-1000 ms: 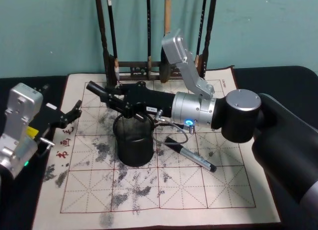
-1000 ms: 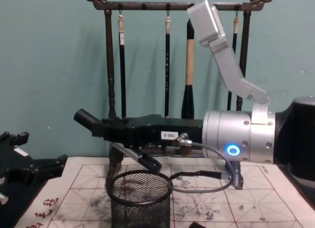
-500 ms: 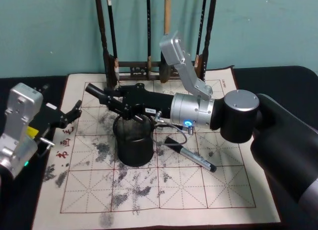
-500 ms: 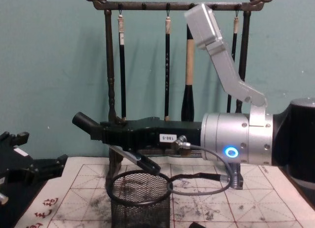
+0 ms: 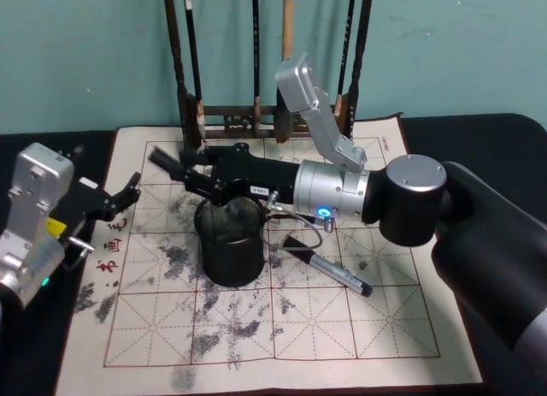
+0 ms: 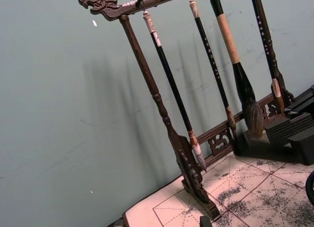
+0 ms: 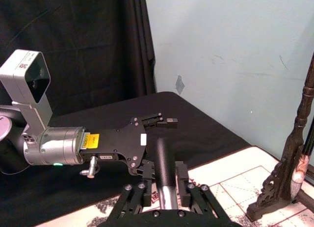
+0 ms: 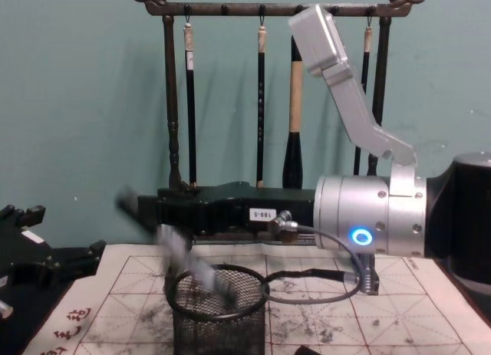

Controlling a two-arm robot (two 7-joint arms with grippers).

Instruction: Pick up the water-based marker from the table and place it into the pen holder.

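aslant, marker (image 8: 188, 259) (blurred), under right jaws

Above the cup: the right gripper (image 5: 195, 175) and its long arm are hanging right over the pen holder (image 5: 231, 246), blocking any straight drop.
Behind: the brush rack (image 5: 256, 114) is walling off the back with its dangling brushes.
Right of the cup: a loose marker (image 5: 332, 274) is lying on the table mat (image 5: 342, 332), with a cable (image 5: 301, 233) looping over it.
Left: the left gripper (image 5: 118, 199) is sitting at the mat's edge, leaving a bare lane between itself and the cup.
Front: nothing is standing on the near squares.
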